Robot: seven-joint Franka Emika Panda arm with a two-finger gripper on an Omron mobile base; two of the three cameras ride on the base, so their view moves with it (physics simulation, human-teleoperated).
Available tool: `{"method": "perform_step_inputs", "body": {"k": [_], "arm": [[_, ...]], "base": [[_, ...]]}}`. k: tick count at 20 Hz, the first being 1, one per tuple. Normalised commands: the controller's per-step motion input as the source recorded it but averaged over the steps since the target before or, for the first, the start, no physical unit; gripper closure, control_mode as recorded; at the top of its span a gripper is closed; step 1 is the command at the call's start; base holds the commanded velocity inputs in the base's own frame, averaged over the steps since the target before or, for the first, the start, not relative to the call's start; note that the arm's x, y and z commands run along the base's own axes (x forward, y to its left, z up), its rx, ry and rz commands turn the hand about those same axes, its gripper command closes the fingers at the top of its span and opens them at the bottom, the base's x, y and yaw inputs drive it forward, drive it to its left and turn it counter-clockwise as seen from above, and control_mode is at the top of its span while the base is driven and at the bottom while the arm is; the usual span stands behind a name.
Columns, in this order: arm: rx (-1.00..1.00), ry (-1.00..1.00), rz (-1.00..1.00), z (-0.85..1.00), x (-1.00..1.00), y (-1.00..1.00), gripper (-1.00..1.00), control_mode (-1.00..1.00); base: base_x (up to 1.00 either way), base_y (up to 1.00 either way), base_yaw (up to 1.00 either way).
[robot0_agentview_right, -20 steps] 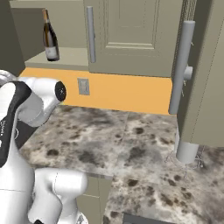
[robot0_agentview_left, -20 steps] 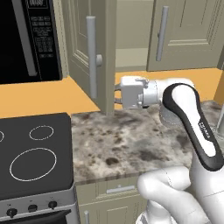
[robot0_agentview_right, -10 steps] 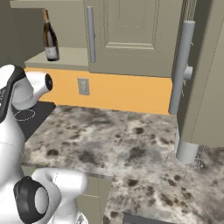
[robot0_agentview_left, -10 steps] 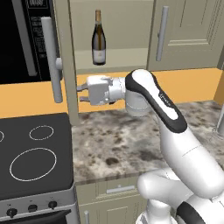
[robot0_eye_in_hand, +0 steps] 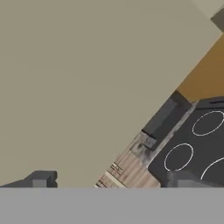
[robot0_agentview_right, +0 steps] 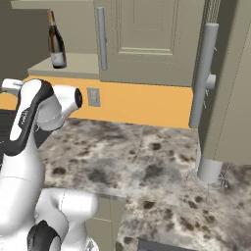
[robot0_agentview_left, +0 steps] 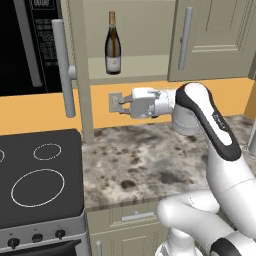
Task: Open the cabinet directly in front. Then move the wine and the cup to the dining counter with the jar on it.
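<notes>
Gripper (robot0_agentview_left: 119,104) spread wide and empty, just right of the swung-open cabinet (robot0_agentview_left: 80,75) door, wine (robot0_agentview_left: 113,45) on the shelf at 12 o'clock above it

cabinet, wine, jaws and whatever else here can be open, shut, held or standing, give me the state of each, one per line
cabinet left door: swung open, edge-on to the left base view
cabinet right door: shut
wine: upright on the cabinet shelf, not held
gripper: jaws open, holding nothing, below the shelf
stove: nothing standing on its burners
</notes>
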Motion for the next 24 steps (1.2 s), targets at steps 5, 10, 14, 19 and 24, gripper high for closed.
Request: {"method": "perform_step_inputs", "body": {"k": [5, 10, 14, 19, 24], "arm": [[-0.02, -0.06, -0.21, 0.44, -0.4, -1.0, -1.0, -1.0], [-0.12, -0.1, -0.27, 0.63, -0.43, -1.0, -1.0, -1.0], [-0.28, -0.16, -0.29, 0.34, -0.49, -0.78, -1.0, -1.0], [-0.31, -0.16, -0.38, 0.16, -0.39, -0.73, -1.0, -1.0], [-0.25, -0.29, -0.42, 0.02, -0.36, -0.48, -1.0, -1.0]], "base": [[0.0, 0.0, 0.0], [0.0, 0.0, 0.0], [0.0, 0.0, 0.0], [0.0, 0.0, 0.0], [0.0, 0.0, 0.0]]}}
